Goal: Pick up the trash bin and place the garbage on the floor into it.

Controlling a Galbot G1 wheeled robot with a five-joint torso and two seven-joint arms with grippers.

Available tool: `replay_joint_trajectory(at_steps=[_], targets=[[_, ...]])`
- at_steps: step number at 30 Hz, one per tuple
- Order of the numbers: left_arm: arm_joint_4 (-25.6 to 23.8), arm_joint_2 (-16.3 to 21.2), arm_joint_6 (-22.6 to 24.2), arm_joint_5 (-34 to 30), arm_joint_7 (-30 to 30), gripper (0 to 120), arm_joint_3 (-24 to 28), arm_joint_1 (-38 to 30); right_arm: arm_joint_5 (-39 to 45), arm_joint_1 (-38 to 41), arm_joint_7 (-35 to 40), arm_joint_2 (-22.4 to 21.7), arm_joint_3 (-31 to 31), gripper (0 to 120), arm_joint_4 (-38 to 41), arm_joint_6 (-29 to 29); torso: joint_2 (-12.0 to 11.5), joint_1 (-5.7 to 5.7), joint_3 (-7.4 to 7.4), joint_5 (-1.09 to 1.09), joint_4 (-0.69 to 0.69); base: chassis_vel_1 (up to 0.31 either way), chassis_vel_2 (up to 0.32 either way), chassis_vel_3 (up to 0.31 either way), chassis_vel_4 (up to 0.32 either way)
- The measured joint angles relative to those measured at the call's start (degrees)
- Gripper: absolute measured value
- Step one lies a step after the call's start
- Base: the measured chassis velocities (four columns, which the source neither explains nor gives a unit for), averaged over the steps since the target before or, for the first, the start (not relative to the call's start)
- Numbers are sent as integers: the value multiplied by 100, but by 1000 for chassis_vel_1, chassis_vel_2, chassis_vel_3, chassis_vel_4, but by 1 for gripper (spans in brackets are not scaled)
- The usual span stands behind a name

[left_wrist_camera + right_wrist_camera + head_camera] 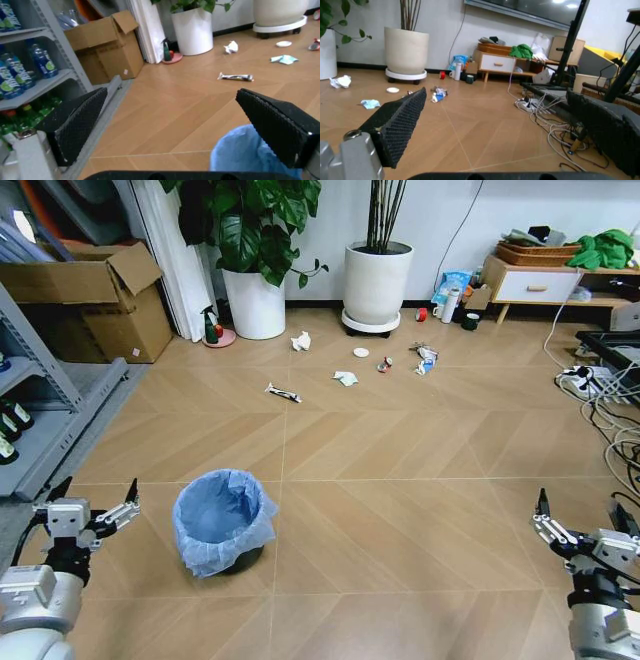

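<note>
The trash bin (222,520), a small dark round bin lined with a ruffled light-blue bag, stands on the wood floor at lower left. My left gripper (98,492) hangs open just left of it, apart from the rim; in the left wrist view the bin (245,153) sits below that open gripper (175,123). The garbage lies farther off: a stick-like wrapper (283,392), crumpled tissues (301,340) (346,378), a white lid (361,352), a crushed can (385,364) and blue-white wrappers (425,358). My right gripper (580,515) is open and empty at lower right.
Two white plant pots (254,302) (377,282) stand at the back wall. A cardboard box (95,300) and a grey shelf (40,420) line the left. Cables (605,395) and a power strip lie right, near a low cabinet (535,280).
</note>
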Motion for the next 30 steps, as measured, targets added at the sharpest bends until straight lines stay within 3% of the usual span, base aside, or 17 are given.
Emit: replay_joint_trajectory(at_steps=[12, 18, 23, 30], targets=[[-46, 116, -140, -48, 487, 100, 244, 176, 220, -59, -477, -330, -397, 100, 210, 114, 0, 0, 0, -2, 0, 0, 0, 0, 0], [-71, 123, -350, -369, 596, 100, 428, 114, 257, -54, -259, -548, -498, 100, 308, 21, 0, 0, 0, -2, 0, 0, 0, 0, 0], [-60, 89, -622, -549, 818, 100, 473, 83, 182, -43, -176, -565, -499, 100, 361, -21, 0, 0, 0, -2, 0, 0, 0, 0, 0], [16, 89, -625, -542, 841, 100, 483, 71, 36, -9, -172, -505, -511, 100, 368, -44, 0, 0, 0, -3, 0, 0, 0, 0, 0]])
